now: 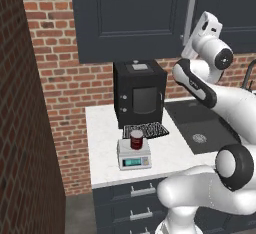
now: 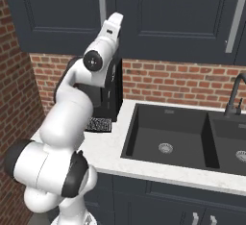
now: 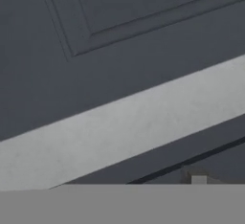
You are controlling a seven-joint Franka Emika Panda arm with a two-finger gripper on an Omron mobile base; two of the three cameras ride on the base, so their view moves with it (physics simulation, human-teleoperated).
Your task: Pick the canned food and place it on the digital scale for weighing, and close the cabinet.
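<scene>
Already the canned food [image 1: 136, 139] stands on the digital scale [image 1: 134, 155]; press the cabinet [image 1: 130, 18] door flush beside its bar handle [image 1: 190, 13] (pincer [image 1: 196, 38] spread untellable, probably touching).

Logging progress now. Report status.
Tool up at cabinet handle, jaws unseen. Canned food on digital scale. Cabinet door looks shut. Nothing obstructing.

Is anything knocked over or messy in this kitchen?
Nothing stands out. The small dark red can stands upright on the white square scale, on the pale counter in front of the black box appliance. The dark navy cabinet door looks shut, its light-grey bar handle straight. Nothing has spilled.
</scene>
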